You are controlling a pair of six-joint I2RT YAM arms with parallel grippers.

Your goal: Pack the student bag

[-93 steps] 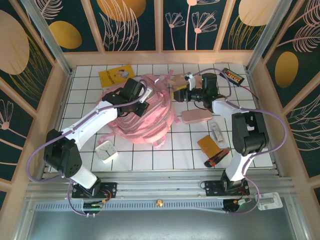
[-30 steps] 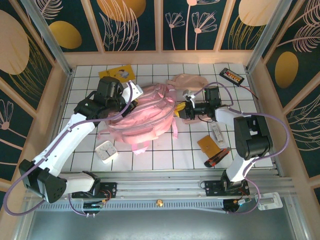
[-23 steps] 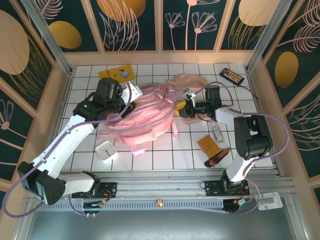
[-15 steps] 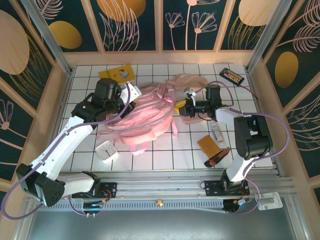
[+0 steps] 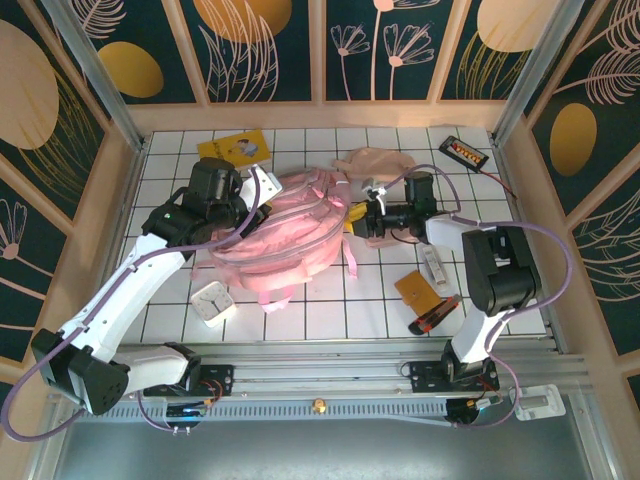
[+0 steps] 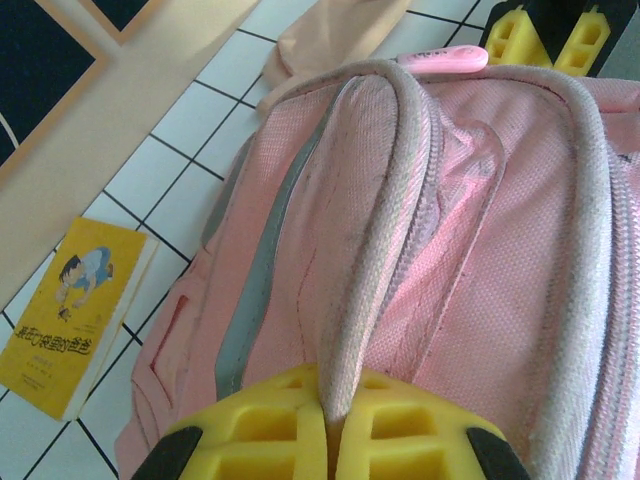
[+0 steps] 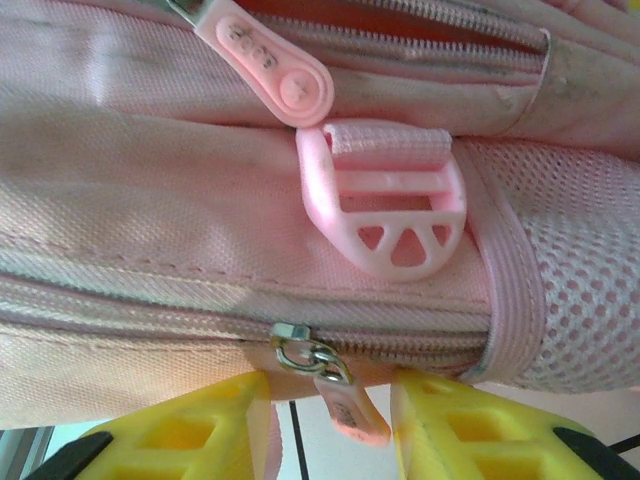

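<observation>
The white-tiled counter (image 5: 320, 318) is bounded by wooden walls at left, back and right, and by a metal rail at the near edge. One student bag (image 5: 290, 238) is laid flat at the middle of it, nearer the back. A band of bare tiles is found between the bag and the rail. One yellow book (image 5: 235, 150) is seen at the back left, near the bag, and one beige cloth pouch (image 5: 380, 160) at the bag's back right. One white clock (image 5: 212, 302) is placed at the near left, one orange card (image 5: 415, 290) at the near right, and one black case (image 5: 465, 150) close to the back right corner.

Two pincers are counted. The left pincer (image 6: 328, 405) is clamped tight on a pale corded edge of the bag. The right pincer (image 7: 330, 392) is held against the bag's side with its jaws apart. One zip pull (image 7: 345, 408) is hung between them, not pinched. A second pull (image 7: 275, 70) and one buckle (image 7: 385, 215) are seen above.
</observation>
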